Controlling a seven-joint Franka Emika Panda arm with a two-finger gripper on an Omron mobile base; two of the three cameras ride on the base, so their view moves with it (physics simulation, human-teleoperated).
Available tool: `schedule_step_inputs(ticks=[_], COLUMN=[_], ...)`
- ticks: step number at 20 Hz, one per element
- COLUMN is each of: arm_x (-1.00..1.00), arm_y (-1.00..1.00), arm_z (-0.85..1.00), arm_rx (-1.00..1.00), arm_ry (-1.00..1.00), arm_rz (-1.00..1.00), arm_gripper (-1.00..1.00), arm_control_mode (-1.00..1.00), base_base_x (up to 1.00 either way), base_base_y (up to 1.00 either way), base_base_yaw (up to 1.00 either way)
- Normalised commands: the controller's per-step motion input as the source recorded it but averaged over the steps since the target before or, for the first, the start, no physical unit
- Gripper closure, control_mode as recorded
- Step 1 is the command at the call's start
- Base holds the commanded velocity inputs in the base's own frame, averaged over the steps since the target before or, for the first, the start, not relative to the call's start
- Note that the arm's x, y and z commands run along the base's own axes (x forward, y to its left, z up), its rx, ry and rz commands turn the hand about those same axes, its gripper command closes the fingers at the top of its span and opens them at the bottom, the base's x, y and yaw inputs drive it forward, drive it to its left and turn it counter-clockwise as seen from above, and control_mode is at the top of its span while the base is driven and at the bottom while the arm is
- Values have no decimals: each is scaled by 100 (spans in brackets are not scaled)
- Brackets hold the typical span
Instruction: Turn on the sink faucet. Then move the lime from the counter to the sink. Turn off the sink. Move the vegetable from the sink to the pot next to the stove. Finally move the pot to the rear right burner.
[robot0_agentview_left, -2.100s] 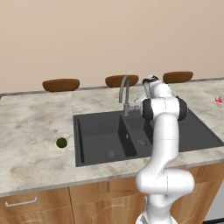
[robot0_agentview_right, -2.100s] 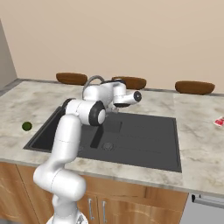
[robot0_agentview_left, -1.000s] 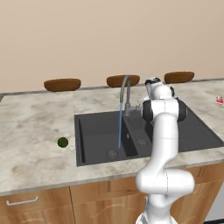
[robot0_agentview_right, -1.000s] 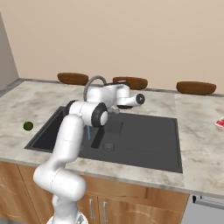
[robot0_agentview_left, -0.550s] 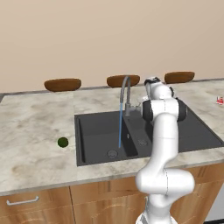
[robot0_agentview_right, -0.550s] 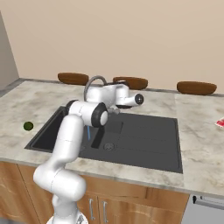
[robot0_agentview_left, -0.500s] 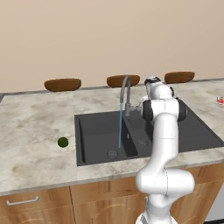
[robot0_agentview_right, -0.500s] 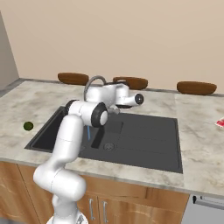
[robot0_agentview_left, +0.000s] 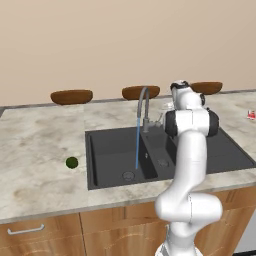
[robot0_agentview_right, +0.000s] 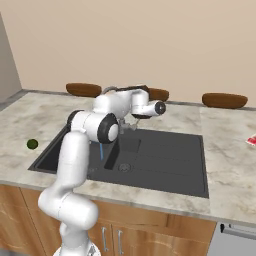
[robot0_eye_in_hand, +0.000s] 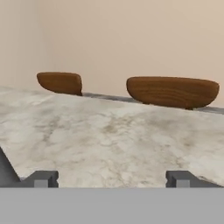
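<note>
A: What differs from a second ago?

B: Little in the scene; a thin blue stream still runs from the tall slim grey metal gooseneck faucet (robot0_agentview_left: 144, 107) into the dark charcoal double-basin sink (robot0_agentview_left: 107, 150). The two-finger gripper (robot0_eye_in_hand: 112, 178) has spread; its jaws now stand released, wide apart and holding nothing.

A: Ahead of the jaws?

B: Beige-grey marbled stone counter (robot0_eye_in_hand: 109, 140), then two brown wooden stool backs behind its far edge.

A: The lime?

B: The small dark green ball (robot0_agentview_left: 72, 162) lies on the counter, well off to the jaws' side, beside the sink's left edge; the base views show it.
</note>
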Motion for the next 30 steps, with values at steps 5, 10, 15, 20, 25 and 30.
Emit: schedule_step_inputs(ticks=[5, 10, 15, 20, 25, 30], arm_x=[-40, -64, -73, -69, -65, -62], arm_y=[0, 0, 2, 5, 17, 28], arm_z=[71, 67, 61, 57, 32, 16], arm_rx=[1, 2, 3, 2, 0, 0], arm_ry=[0, 0, 0, 0, 2, 11], arm_rz=[-8, -9, -12, -13, -12, -7], arm_gripper=[-100, -100, -100, -100, -100, -100], arm_control_mode=[-100, -100, -100, -100, -100, -100], base_base_x=[0, 0, 0, 0, 0, 0], base_base_y=[0, 0, 0, 0, 0, 0], base_base_yaw=[0, 0, 0, 0, 0, 0])
